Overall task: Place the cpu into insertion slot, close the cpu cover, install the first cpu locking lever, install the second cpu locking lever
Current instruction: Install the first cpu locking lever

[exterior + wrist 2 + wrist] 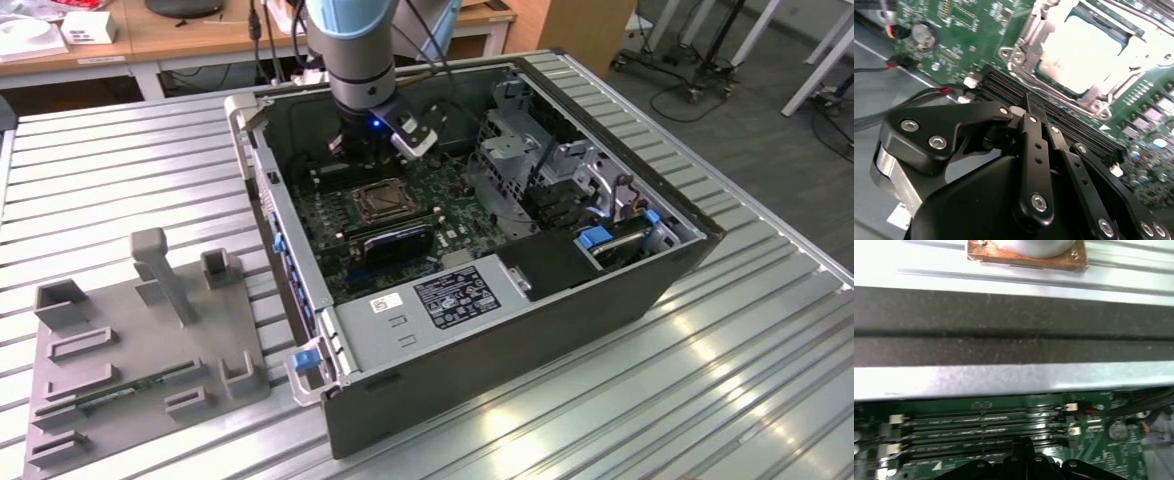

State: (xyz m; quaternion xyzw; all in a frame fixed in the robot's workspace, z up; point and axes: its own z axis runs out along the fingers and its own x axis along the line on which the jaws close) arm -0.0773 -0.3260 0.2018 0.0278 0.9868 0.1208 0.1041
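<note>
The cpu (1086,50) shows its pale metal face inside the insertion slot (380,203) on the green motherboard. The silvery cpu cover (1026,42) lies flat around the chip as a frame. My gripper (1031,107) hangs just above the long black memory slots (999,82), next to the socket and apart from it. Its black fingers are shut together with nothing between them. In the exterior view the gripper (360,150) is inside the open computer case (534,330), just beyond the socket. The first wrist view shows the fingertips (1023,444) over the memory slots (979,425).
A metal drive cage (534,160) crowds the case on the exterior view's right, and the labelled power supply sits at the case's near side. Red and black wires (944,90) and a coin battery (921,34) lie near the fingers. A grey fixture plate (134,340) sits on the exterior view's left.
</note>
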